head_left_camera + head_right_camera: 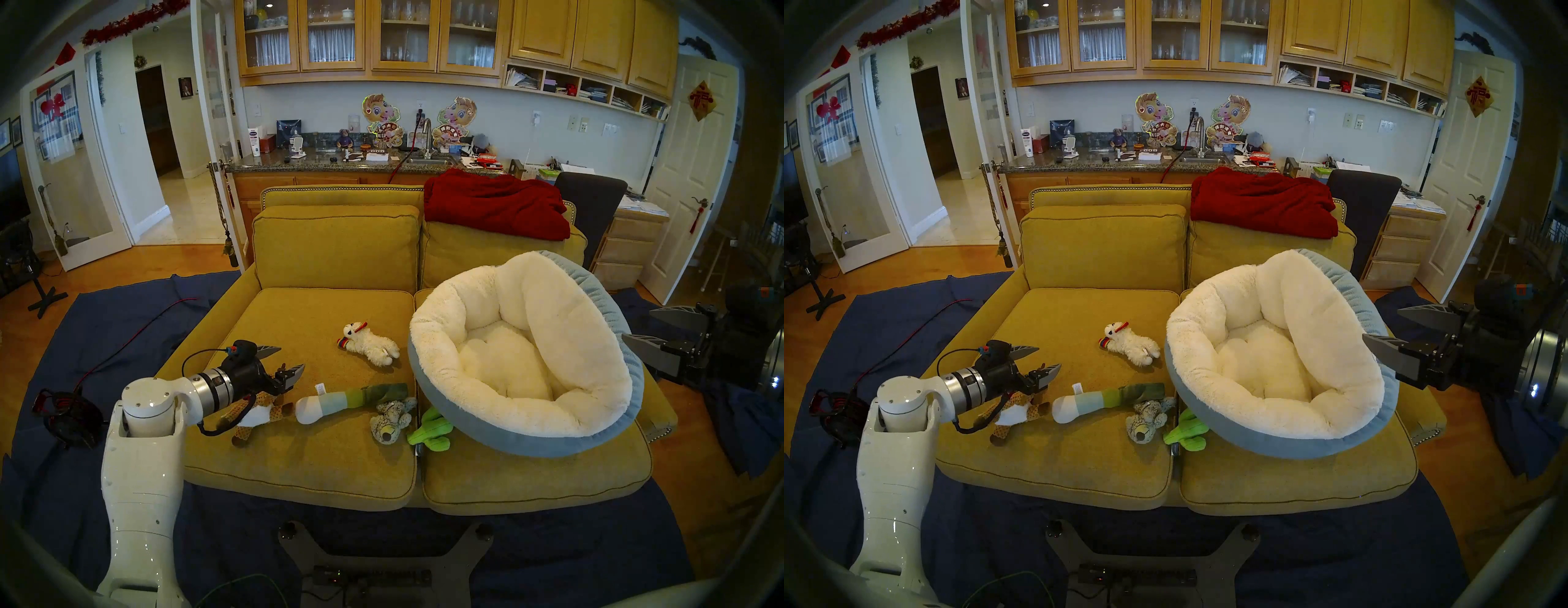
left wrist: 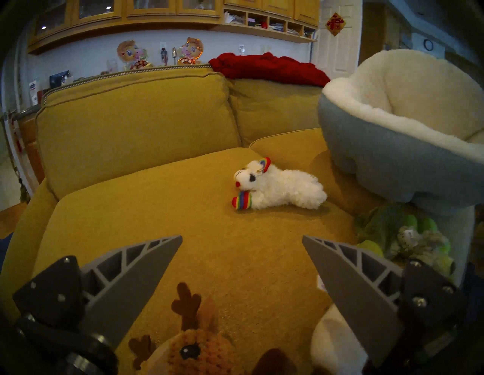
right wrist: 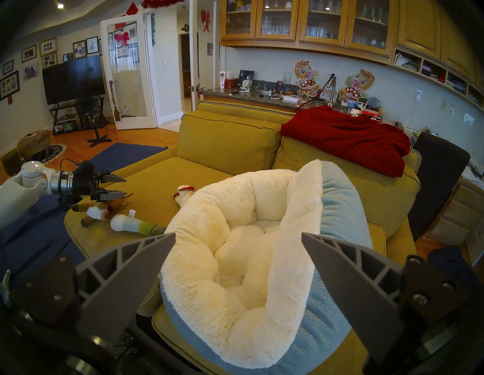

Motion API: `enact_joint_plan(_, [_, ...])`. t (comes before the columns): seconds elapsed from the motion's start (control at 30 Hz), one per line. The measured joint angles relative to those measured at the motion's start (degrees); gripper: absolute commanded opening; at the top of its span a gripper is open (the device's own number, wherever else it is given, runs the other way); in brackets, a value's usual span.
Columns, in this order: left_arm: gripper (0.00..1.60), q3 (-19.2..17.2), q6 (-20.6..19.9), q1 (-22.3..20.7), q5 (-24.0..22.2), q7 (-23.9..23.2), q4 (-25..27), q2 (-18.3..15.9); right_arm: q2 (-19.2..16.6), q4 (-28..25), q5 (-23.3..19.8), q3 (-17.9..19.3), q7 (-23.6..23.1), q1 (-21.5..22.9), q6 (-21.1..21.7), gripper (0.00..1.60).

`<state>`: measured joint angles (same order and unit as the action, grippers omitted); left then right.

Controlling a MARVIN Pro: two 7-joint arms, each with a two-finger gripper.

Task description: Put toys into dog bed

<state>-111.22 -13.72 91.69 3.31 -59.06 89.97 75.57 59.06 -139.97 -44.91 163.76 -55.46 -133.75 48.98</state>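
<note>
The left hand (image 1: 283, 361) stands wide open and empty, touching nothing, hovering just above the brown knitted animal (image 1: 254, 418), which lies directly beneath its fingers on the sofa seat cushion (image 1: 297, 458). Judged light, soft and compressible; the plump torso offers the surest hold, not the thin limbs. Beyond the hand lie the leek (image 1: 339, 405), then the grey mottled animal (image 1: 390, 420) and the cactus (image 1: 430, 431), the last touching the dog bed (image 1: 530, 441). The lamb (image 1: 373, 344) lies ahead, apart. The bed holds no toys. The right hand (image 1: 1384, 325), also wide and empty, hovers near the bed's right rim.
</note>
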Motion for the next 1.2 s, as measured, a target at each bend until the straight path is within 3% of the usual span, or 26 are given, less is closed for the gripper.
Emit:
enact_joint_plan(0.53, [1.60,-3.50,-8.98,2.29,-0.80,-6.80,9.64,-3.36,0.01,0.00,0.00,-0.02,0.00,0.00,0.00,1.60])
enact_joint_plan(1.2, [1.60,-4.97,-10.75,3.42,-0.80,-9.02,11.57,-3.99,0.02,0.00,0.00,-0.02,-0.01,0.00,0.00,1.60])
